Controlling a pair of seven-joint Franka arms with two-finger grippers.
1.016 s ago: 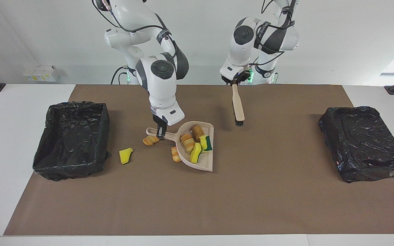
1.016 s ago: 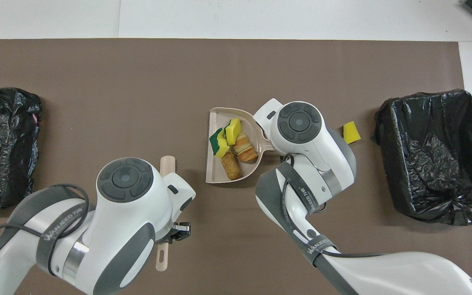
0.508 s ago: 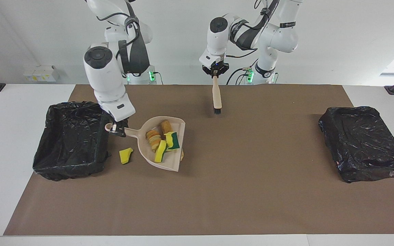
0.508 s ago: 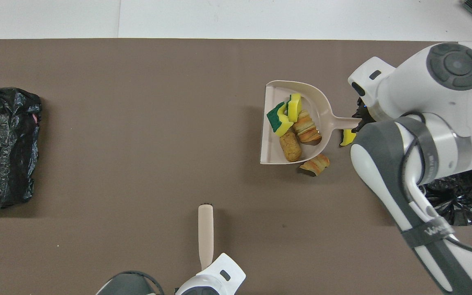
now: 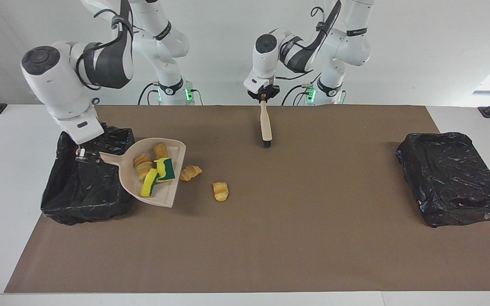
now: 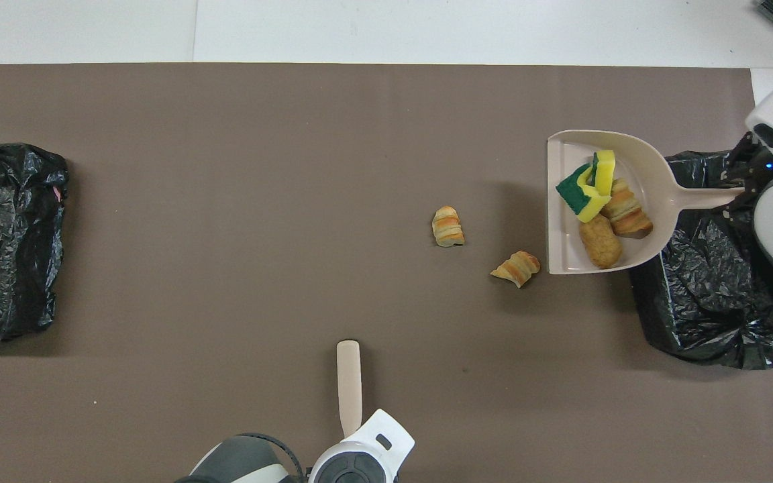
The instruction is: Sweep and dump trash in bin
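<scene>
The beige dustpan (image 5: 153, 172) is held by its handle in the closed jaws of the right gripper (image 5: 82, 156), raised over the black-lined bin (image 5: 85, 178) at the right arm's end of the table, with the pan's mouth projecting past the bin's rim over the brown mat (image 5: 270, 238). In the pan are carried part of the trash: a yellow sponge chunk (image 6: 604, 173), a green-backed sponge (image 6: 573, 190), a croissant piece (image 6: 625, 213) and a brown potato-like lump (image 6: 600, 249), all well clear of the jaws. Two more croissant pieces are left on the mat: one (image 5: 190, 172) just beside the pan's open edge, the other (image 5: 220, 191) a little farther toward the middle of the table. The left gripper (image 5: 263, 97) is closed on the handle end of the beige brush (image 5: 265, 125), which hangs bristles down near the robots' edge of the mat, well apart from the trash. A second black-lined bin (image 5: 451, 178) is seen at the left arm's end.
</scene>
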